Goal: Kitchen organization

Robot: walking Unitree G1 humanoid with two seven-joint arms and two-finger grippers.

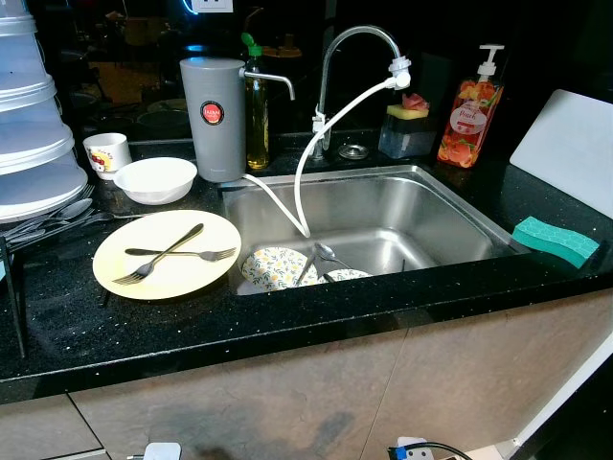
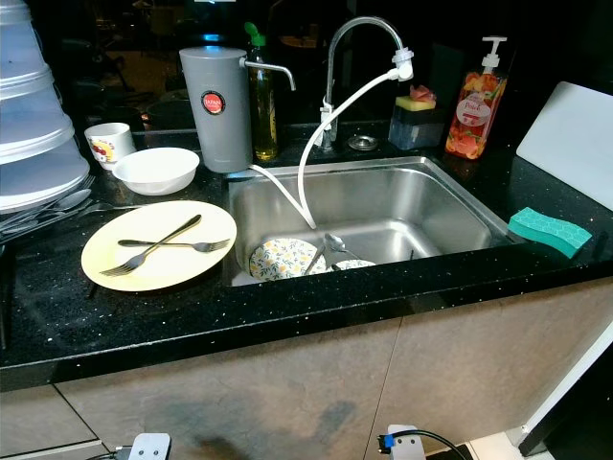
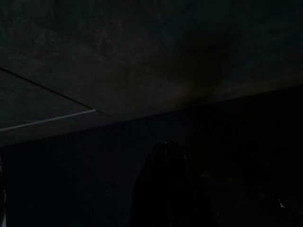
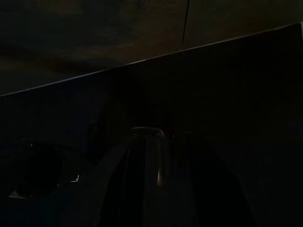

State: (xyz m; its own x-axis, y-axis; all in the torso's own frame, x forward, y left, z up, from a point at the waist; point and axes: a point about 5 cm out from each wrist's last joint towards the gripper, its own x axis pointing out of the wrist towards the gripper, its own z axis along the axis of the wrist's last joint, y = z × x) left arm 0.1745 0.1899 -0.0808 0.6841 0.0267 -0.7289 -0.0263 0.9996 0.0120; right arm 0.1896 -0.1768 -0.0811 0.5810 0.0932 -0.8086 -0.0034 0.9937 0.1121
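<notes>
Forks [image 1: 172, 251] lie crossed on the yellow plate [image 1: 206, 273] left of the sink [image 1: 460, 206], where a patterned dish [image 1: 273, 268] awaits. Your arms hang idle below the bench [image 1: 287, 316]; whether either gripper's fingers are parted, you cannot tell.

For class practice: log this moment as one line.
hands: idle, dark | yellow plate: two crossed forks | sink: patterned dish, spoon

Both wrist views show only dim black fingers [image 4: 144, 175], details lost in shade.
</notes>
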